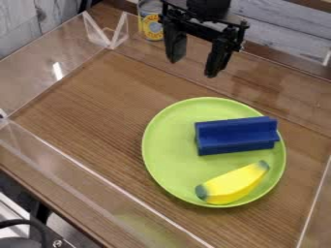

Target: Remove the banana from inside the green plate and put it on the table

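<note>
Banana: on the green plate, inside the rim, toward the plate's lower edge in view; curved yellow body, dark tip pointing lower left.
Hand: wide, fingers well apart, nothing between them; up past the plate's top edge in view, not touching plate or banana.
Blue block: on the plate too, right of its middle, above the banana in view; looks apart from it, narrow strip of green between. Not part of the job, should stay put.
Bench: wood grain, runs under and around the plate; bare stretch left of the plate looks like a fair drop spot, my call.
Progress, done: nothing of the transfer; banana not gripped, not lifted.
Progress, left: all of it. Reach over the plate, close on banana, lift past the rim, set down on bench, release.
Count: 1 banana, 1 plate, 1 blue block, 1 hand. On plate: 2 things, banana and block. Target is 1 out, 1 remaining.
Next move: likely bring the hand down over the plate's lower part, jaws across the banana's short width.
Risk: block sits close, a finger could nudge it; curved body may roll or slip if pinched near an end. Low grip could also drag the plate.
</note>
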`<act>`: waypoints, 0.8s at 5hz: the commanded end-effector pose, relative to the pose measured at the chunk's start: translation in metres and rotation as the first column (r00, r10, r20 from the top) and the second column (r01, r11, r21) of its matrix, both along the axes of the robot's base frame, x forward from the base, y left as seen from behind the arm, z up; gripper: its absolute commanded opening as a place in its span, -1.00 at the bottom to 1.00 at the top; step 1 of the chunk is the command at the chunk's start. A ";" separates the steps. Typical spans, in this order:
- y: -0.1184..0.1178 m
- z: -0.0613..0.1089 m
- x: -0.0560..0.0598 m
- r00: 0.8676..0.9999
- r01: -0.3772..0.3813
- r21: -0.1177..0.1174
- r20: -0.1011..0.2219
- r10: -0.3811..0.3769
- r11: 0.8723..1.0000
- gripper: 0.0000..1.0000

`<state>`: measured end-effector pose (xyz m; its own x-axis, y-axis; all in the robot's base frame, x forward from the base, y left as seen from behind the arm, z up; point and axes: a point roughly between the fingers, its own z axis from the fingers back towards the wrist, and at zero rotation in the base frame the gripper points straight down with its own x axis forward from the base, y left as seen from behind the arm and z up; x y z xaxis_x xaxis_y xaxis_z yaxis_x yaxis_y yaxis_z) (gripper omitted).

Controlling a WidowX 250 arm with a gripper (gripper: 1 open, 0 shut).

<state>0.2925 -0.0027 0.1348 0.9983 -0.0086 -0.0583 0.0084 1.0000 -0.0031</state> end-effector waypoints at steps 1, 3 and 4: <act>-0.009 -0.004 -0.010 0.998 0.068 -0.004 -0.013 -0.068 0.998 1.00; -0.046 -0.006 -0.047 0.941 0.340 -0.009 0.018 -0.339 0.941 1.00; -0.053 -0.009 -0.054 0.925 0.380 -0.007 0.021 -0.380 0.925 1.00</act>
